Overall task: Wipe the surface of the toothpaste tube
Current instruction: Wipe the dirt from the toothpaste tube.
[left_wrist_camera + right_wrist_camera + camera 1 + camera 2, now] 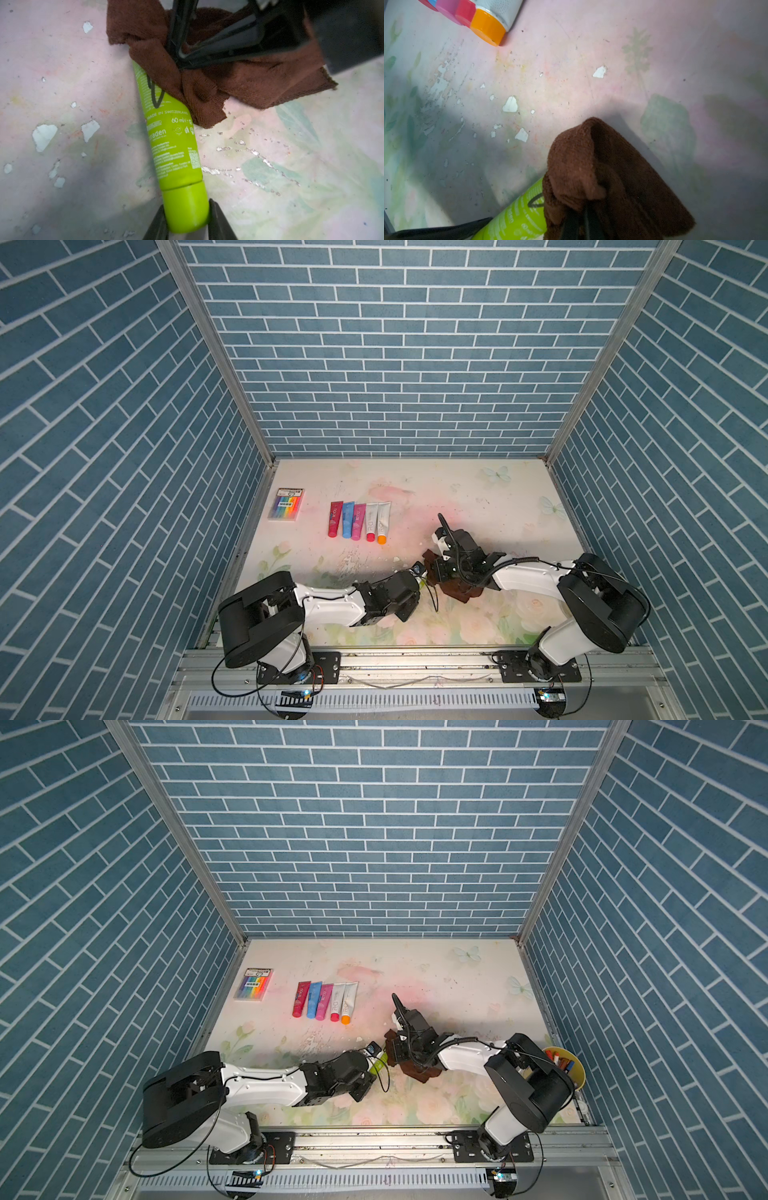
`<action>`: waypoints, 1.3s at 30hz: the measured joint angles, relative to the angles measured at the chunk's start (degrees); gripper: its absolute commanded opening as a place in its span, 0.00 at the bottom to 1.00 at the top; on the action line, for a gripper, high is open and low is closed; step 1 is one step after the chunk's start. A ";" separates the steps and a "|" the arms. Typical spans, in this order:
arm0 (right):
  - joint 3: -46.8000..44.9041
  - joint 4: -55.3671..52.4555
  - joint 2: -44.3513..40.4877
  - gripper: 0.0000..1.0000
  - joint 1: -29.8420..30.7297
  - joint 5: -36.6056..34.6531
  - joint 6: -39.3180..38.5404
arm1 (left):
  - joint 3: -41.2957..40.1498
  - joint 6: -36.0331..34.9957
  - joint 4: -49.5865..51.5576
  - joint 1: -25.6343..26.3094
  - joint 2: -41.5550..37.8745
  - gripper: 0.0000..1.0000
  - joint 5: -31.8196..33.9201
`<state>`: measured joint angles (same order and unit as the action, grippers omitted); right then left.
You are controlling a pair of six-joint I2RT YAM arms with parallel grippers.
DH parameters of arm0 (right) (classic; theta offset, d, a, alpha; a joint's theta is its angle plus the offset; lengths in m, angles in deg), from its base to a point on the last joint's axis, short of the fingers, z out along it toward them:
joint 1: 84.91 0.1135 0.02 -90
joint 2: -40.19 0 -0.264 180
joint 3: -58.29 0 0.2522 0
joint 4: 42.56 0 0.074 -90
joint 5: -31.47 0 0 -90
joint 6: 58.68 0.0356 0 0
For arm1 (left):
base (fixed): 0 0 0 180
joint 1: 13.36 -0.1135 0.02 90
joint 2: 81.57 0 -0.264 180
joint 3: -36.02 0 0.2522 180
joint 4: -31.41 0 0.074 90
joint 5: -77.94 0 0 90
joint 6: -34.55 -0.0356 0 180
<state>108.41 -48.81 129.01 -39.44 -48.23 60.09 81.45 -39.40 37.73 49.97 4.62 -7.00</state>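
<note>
Around: five tubes (pixel 359 520), close together.
In the way: brown cloth (pixel 249 83) is laid over part of the green toothpaste tube (pixel 174 133), at the table's (pixel 457 489) front.
Left gripper (pixel 187 216): squeezed on the tube's cap.
Right gripper (pixel 180 58): pinched on the cloth.

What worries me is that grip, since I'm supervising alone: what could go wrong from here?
The left claw pinches the green tube only at its capped end, so sideways wiping might pivot it or pull it free. The brown cloth is bunched in the shut right claw, so a bare fingertip could rub the tube. The black scribble may also be missed.
</note>
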 measured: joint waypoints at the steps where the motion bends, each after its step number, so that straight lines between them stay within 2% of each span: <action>1: -0.57 0.90 -0.22 0.00 0.02 0.00 0.22 | 0.02 0.00 0.04 0.00 0.00 0.11 0.00; 7: -2.05 2.69 -2.69 0.00 2.08 3.87 1.55 | 0.04 -0.15 0.07 0.00 -0.04 0.09 0.00; 10: -1.95 0.52 -5.18 0.00 4.22 5.92 1.70 | 0.04 -1.01 -0.68 0.00 0.09 0.14 -0.33; 13: -1.14 -3.13 -6.71 0.00 5.27 5.16 1.49 | 0.04 -1.79 -1.86 0.09 0.59 0.18 -1.51; 17: -0.42 -6.54 -7.41 0.00 5.40 2.49 1.16 | 0.04 -2.23 -2.40 0.17 0.74 0.19 -2.19; 22: -0.24 -7.06 -7.13 0.00 5.14 0.98 1.14 | 0.26 -2.51 -2.78 0.17 1.16 0.13 -2.36; 27: 2.73 -8.07 -2.56 0.00 1.55 3.28 0.79 | 0.26 -1.62 -2.80 0.00 1.16 0.09 -2.19; 29: 4.87 -9.53 -0.59 0.00 -0.22 3.41 0.90 | 0.28 -1.70 -2.86 0.11 1.16 0.04 -1.68; 35: 7.02 -12.09 2.21 0.00 -6.54 -3.61 0.94 | -0.83 -1.07 -3.58 2.45 -1.20 0.03 0.46; 39: 6.40 -13.79 1.07 0.00 -7.63 -6.80 0.85 | -1.29 -0.96 -3.17 3.19 -2.08 0.03 0.44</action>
<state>114.81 -62.60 130.08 -47.07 -55.02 60.95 80.16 -40.36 34.56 53.16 2.55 -6.56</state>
